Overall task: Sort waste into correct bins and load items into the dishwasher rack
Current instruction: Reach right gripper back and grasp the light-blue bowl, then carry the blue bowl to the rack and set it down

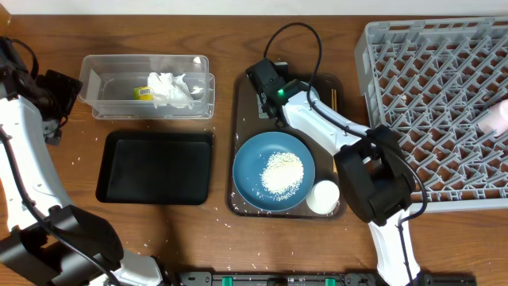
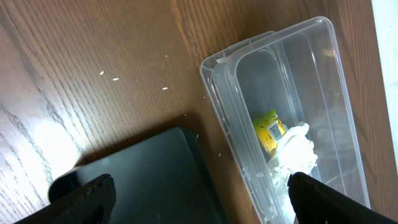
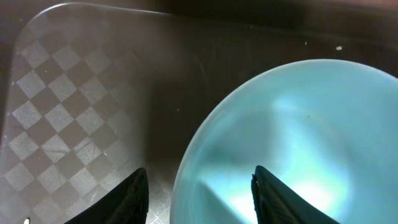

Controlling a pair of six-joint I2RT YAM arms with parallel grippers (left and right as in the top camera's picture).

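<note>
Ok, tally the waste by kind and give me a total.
Yellow-green snack wrapper: 1
Crumpled white paper napkin: 1
Rice heap: 1
Total: 3

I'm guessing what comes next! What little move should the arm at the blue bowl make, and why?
Probably squeeze the right fingers shut on the rim of the light-blue bowl. One finger is outside the rim, the other over the bowl's inside, and a gap shows, so it isn't gripped yet.
</note>
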